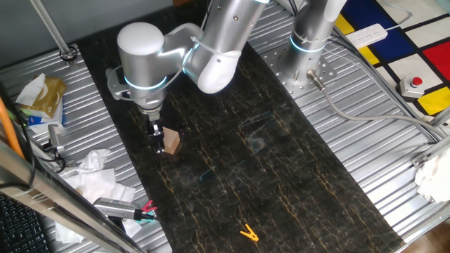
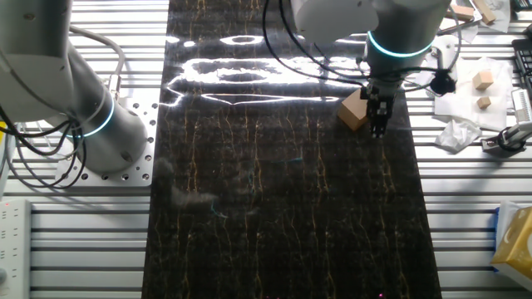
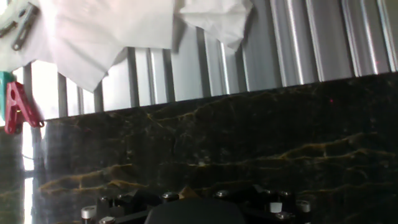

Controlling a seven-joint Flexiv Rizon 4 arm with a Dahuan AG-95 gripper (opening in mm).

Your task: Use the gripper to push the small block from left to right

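Observation:
The small block (image 1: 171, 140) is a light-tan wooden cube on the dark marbled mat (image 1: 267, 161), near the mat's left edge. My gripper (image 1: 155, 138) points down at the mat just left of the block, touching it or nearly so, with its black fingers close together and nothing between them. In the other fixed view the block (image 2: 353, 110) lies beside the gripper (image 2: 378, 119), on the side towards the mat's middle. The hand view shows the dark mat (image 3: 249, 137), the hand's underside, and the tissue, red clip and metal rails beside the mat; the fingertips are not clear there.
A tiny orange clip (image 1: 247, 232) lies at the mat's near end. My own silver arm's base (image 1: 309, 42) stands at the far right. Crumpled tissue (image 1: 95, 176) and a red clip (image 3: 18, 109) lie off the mat's left edge. Spare wooden blocks (image 2: 482, 80) sit beside the mat.

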